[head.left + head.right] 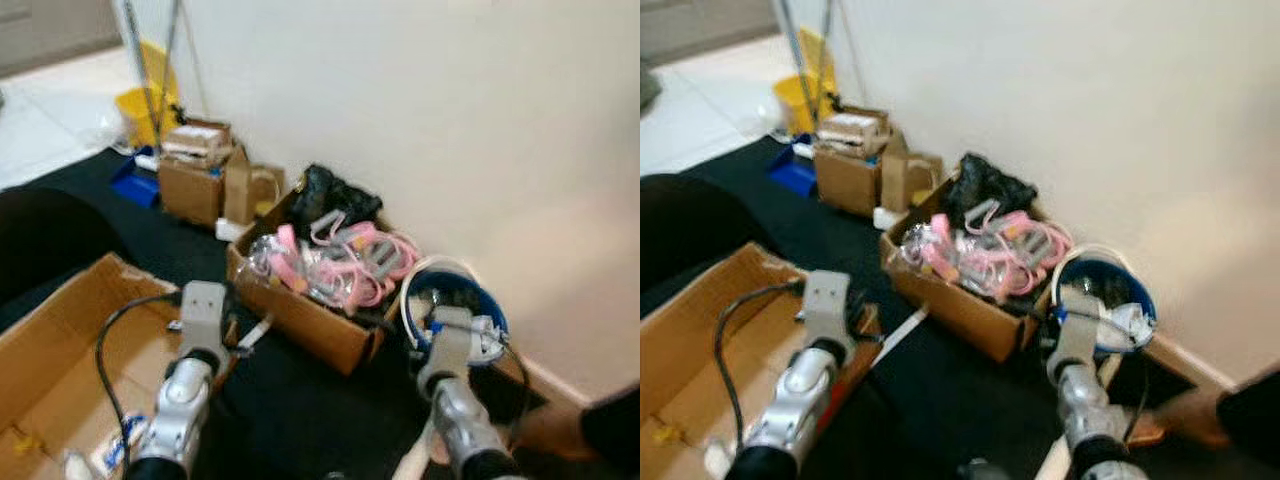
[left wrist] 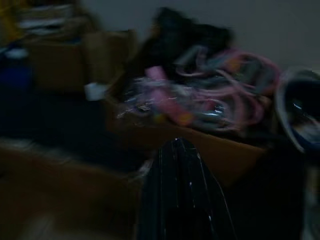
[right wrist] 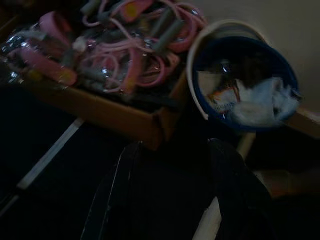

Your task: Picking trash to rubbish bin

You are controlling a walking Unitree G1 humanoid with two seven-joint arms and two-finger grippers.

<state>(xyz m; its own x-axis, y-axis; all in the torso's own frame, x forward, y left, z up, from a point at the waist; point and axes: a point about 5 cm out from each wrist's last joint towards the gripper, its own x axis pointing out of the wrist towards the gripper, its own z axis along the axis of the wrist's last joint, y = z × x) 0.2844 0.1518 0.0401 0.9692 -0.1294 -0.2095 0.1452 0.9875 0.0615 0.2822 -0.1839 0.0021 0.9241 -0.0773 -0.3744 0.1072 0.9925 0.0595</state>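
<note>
Leaning against the wall (image 1: 420, 110) at twelve o'clock, for tidiness probably: box (image 1: 300, 310) brimming with pink cords (image 1: 350, 265). Sitting at two o'clock: blue bin (image 3: 245, 80), already holding trash (image 3: 262, 102). Hovering before it, fingers spread, empty: right gripper (image 3: 175, 190). Left gripper (image 2: 180, 200) pressed together, idling.

Both silver arms reach forward and downward from the bottom of the head views, roughly parallel and well apart. The left arm (image 1: 185, 385) carries a looping black cable beside its wrist. The left gripper (image 2: 181, 200) has its black fingers pressed together. The right gripper (image 3: 172, 192) has its two fingers (image 3: 117, 190) spread apart, holding nothing.
</note>
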